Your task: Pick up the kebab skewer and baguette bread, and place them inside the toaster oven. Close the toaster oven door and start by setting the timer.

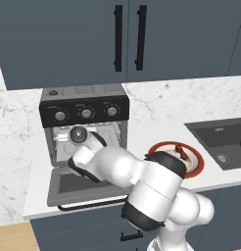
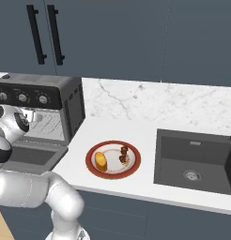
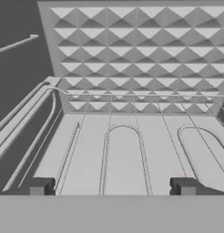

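Claw (image 3: 112, 186), jaws wide and empty, points into the oven (image 1: 85, 122) over its rack. Skewer (image 2: 123, 153) and bread (image 2: 101, 161) lie on the plate (image 2: 112, 172) to the oven's right on the worktop (image 2: 145, 136), well apart from the claw.

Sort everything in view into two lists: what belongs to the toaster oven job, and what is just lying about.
Belongs to the job:
kebab skewer
baguette bread
toaster oven
toaster oven door, dropped open
gripper, open, inside the oven

Just lying about:
red-rimmed plate
sink
upper cabinets
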